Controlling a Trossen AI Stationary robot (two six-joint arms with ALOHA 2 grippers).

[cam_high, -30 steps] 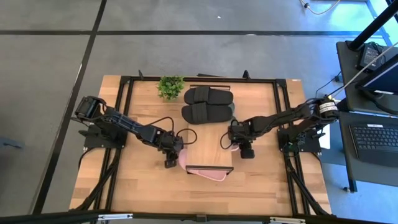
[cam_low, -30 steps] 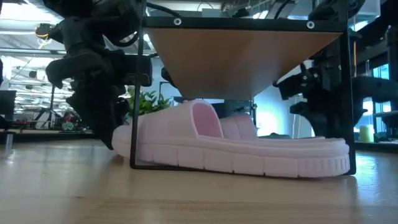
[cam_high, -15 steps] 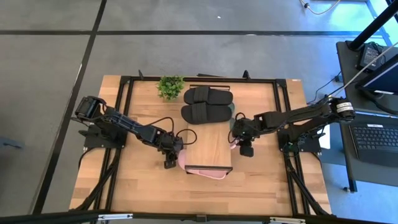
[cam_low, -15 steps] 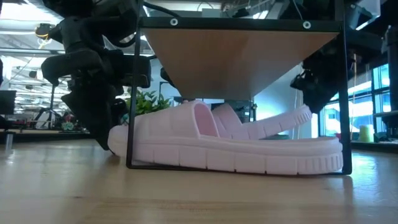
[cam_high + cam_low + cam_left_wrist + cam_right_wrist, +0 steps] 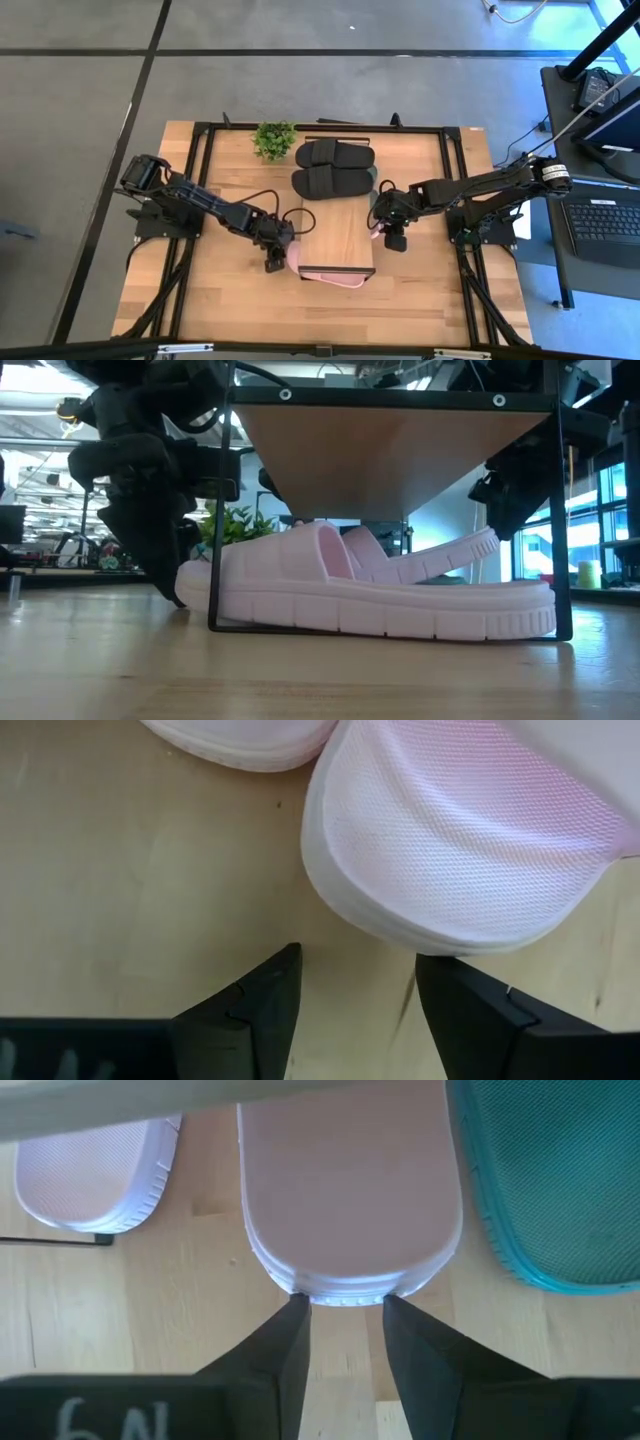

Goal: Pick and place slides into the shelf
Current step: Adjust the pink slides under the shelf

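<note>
At the shelf's left end the left claw (image 5: pixel 277 255) waits with fingers spread, empty, just off the toe of a pink slide (image 5: pixel 470 850) lying on the table (image 5: pixel 420 290). The shelf (image 5: pixel 338 235) already covers the first pink slide (image 5: pixel 380 600). On the right, the right claw (image 5: pixel 340 1320) pinches the raised heel of the second pink slide (image 5: pixel 350 1210), feeding it under the plank; next it likely needs lowering flat and releasing.
</note>
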